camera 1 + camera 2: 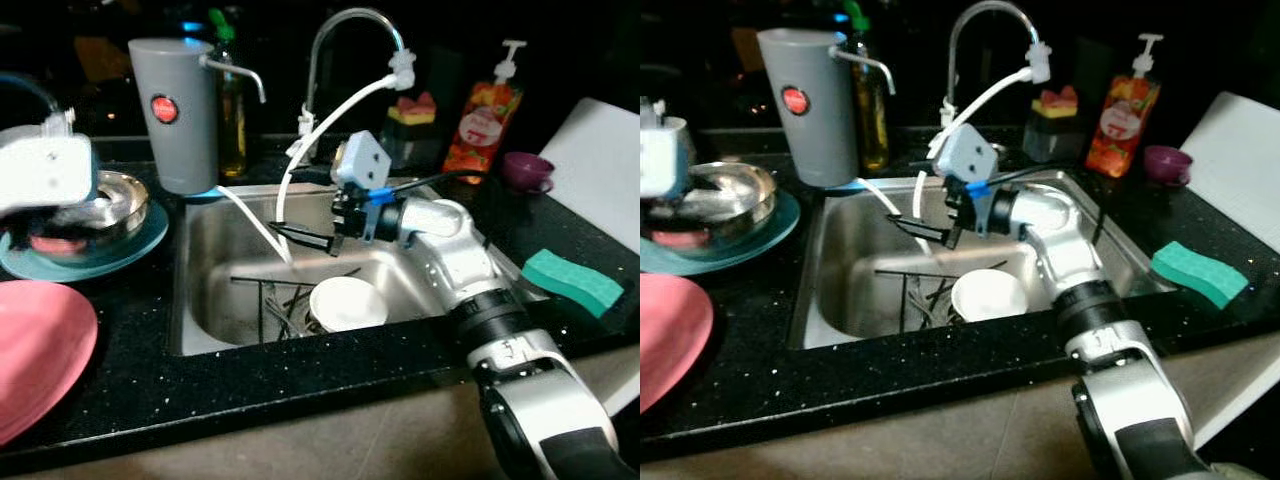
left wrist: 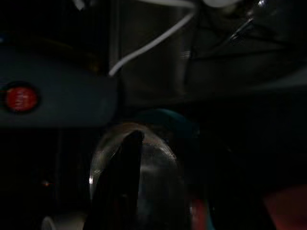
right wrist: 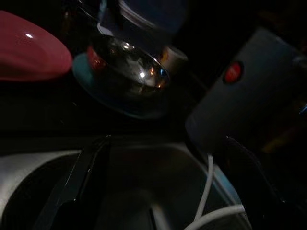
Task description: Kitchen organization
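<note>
We hold the right claw (image 1: 300, 240), fingers spread and empty, above the steel sink (image 1: 200, 300). The white round cup (image 1: 347, 303) lies inside; next, descend and grip its rim.

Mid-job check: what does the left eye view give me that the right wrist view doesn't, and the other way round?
Left eye alone: the right pincer open over the sink, a white cup in the basin, the faucet, the soap bottle, the green sponge and the purple cup.
Right wrist alone: its own two fingers spread, seen from behind.
Both: the steel bowl on the blue plate, the pink plate, the grey canister and the white hose.
</note>
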Tool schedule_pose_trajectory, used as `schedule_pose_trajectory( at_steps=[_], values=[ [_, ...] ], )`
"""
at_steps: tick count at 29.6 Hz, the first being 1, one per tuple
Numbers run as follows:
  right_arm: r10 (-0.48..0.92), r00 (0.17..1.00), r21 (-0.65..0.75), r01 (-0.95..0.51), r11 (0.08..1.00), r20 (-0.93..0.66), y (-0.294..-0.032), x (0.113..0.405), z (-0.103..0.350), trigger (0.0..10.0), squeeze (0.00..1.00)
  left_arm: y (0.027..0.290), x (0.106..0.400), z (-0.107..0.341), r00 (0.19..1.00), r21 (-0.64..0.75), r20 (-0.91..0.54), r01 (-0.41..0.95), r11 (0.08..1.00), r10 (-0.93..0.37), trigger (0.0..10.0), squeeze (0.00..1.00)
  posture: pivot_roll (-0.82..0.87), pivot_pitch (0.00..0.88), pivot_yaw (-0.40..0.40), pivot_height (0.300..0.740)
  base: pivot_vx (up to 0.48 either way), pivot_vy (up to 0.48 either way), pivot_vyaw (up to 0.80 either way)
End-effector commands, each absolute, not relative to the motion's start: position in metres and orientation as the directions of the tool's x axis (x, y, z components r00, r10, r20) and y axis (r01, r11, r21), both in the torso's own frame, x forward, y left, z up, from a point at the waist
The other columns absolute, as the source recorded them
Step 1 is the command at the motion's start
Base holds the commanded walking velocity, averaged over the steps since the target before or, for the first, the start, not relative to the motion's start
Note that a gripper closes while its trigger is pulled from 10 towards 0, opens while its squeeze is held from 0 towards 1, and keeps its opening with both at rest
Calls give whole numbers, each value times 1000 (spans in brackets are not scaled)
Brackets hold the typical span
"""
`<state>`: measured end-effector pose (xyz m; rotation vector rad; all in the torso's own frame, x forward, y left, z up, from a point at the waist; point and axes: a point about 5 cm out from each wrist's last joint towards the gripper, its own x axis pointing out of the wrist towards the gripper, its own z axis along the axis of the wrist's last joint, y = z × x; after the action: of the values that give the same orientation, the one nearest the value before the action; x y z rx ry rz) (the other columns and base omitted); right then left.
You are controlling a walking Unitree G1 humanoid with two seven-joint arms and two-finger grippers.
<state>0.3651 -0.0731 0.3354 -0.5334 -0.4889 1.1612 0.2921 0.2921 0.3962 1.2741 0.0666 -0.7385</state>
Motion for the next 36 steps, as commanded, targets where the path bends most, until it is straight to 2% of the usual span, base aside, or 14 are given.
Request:
schedule_pose_trajectory(
  at_steps=[1, 7, 8, 9, 15, 21, 22, 29, 36],
  values=[
    [947, 310, -620, -728, 292, 81, -75, 363, 335, 10000, 0, 293, 296, 391, 760, 823, -475, 562, 81, -444, 10000, 0, 228, 105, -91, 740, 0, 0, 0],
    [948, 305, -640, -712, 289, 89, -81, 356, 340, 10000, 0, 298, 319, 408, 827, 855, -451, 508, 104, -335, 10000, 0, 170, 87, -38, 740, 0, 0, 0],
    [946, 313, -644, -706, 296, 91, -84, 355, 342, 10000, 0, 300, 322, 410, 832, 851, -455, 511, 119, -319, 10000, 196, 163, 84, -32, 740, 0, 0, 0],
    [940, 327, -645, -700, 308, 94, -88, 354, 343, 10000, 0, 302, 326, 410, 832, 844, -462, 519, 136, -308, 10000, 1000, 163, 84, -32, 740, 0, 0, 0],
    [932, 351, -651, -688, 323, 91, -95, 351, 343, 10000, 0, 305, 340, 396, 833, 816, -489, 542, 200, -259, 10000, 1000, 137, 71, -14, 740, 0, 0, 0],
    [927, 363, -652, -681, 333, 94, -97, 350, 345, 10000, 0, 310, 345, 385, 825, 797, -523, 563, 218, -216, 10000, 1000, 128, 65, -9, 740, 0, 0, 0],
    [924, 371, -651, -679, 339, 94, -98, 349, 345, 10000, 0, 313, 346, 382, 818, 788, -540, 574, 222, -198, 10000, 0, 128, 65, -9, 740, 0, 0, 0],
    [922, 375, -644, -684, 343, 92, -97, 347, 343, 10000, 0, 320, 347, 368, 804, 768, -573, 595, 236, -162, 10000, 0, 127, 62, -10, 740, 0, 0, 0],
    [924, 371, -637, -691, 342, 94, -93, 347, 343, 10000, 0, 324, 349, 338, 748, 708, -644, 663, 245, -162, 10000, 0, 136, 71, -26, 740, 0, 0, 0]
  ],
)
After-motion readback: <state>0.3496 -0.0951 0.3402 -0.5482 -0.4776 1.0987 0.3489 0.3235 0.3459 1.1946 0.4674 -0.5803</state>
